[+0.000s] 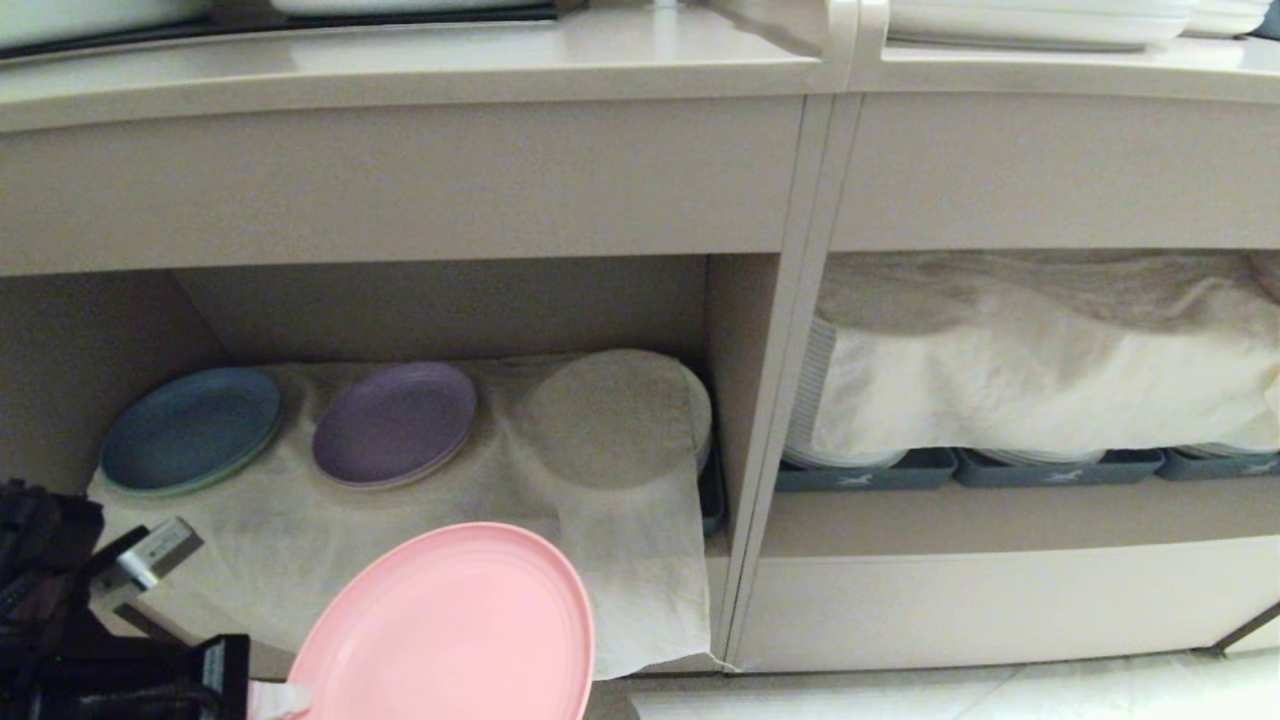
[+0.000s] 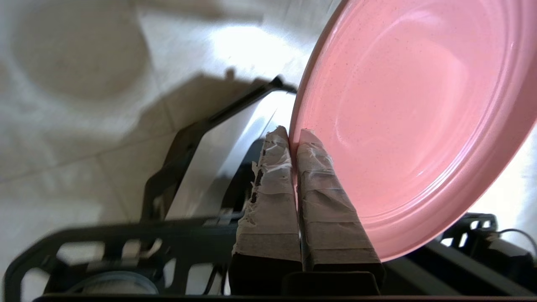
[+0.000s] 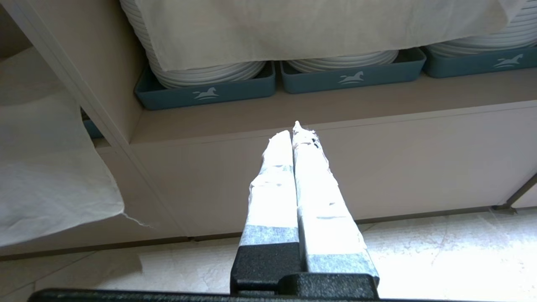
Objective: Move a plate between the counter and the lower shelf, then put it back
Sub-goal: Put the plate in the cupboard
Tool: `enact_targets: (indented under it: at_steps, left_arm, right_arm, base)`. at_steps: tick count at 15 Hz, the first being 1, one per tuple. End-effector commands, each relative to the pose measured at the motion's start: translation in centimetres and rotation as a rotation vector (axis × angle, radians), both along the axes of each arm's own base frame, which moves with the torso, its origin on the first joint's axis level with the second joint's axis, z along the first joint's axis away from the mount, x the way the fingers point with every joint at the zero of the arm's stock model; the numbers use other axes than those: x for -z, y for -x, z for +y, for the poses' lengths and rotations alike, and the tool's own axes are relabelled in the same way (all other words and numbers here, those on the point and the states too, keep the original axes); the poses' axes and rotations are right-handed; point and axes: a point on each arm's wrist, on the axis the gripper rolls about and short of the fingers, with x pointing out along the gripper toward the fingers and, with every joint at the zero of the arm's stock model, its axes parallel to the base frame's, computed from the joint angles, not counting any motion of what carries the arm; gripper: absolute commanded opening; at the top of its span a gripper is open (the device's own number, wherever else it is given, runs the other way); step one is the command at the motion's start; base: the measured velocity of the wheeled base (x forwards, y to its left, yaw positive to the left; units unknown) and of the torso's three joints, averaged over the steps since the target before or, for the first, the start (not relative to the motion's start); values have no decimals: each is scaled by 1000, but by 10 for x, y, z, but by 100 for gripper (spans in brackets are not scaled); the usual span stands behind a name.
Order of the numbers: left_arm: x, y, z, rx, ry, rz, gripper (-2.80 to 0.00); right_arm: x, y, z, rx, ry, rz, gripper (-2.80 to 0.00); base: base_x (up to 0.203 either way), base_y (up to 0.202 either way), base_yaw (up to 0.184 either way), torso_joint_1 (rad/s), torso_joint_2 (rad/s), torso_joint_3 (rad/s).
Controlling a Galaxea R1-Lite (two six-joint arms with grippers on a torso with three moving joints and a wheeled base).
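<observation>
At about seven o'clock in the head view, the left pincer (image 1: 280,697) is clamped on the rim of the pink plate (image 1: 455,625), its taped fingers (image 2: 323,184) pressed together over the plate's edge. The plate is held in the air, tilted, just in front of the lower shelf (image 1: 450,310). Inside that shelf, a thin white cloth (image 1: 620,560) drapes over round plate stacks and hangs over the front edge; a blue-grey plate (image 1: 190,428) at nine o'clock and a purple plate (image 1: 395,422) beside it lie on top of the cloth. The counter (image 1: 400,65) runs across at twelve o'clock. At three o'clock, a wider cubby holds white plates in grey-blue trays (image 1: 1058,467). The right pincer (image 3: 293,134), seen only by its wrist camera, is closed and empty, facing those trays.
</observation>
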Motion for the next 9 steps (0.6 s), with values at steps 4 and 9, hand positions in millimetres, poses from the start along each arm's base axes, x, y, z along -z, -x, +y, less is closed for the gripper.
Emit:
enact_targets:
  at_steps: [4, 9]
  left_arm:
    - [13, -28, -5, 15, 24, -26, -280]
    - [19, -65, -18, 54, 22, -52, -280]
  right_arm:
    - [0, 0, 0, 0, -1, 0, -280]
    - [0, 0, 0, 0, -1, 0, -280]
  base:
    - [0, 0, 0, 0, 0, 0]
    - [0, 0, 0, 0, 0, 0]
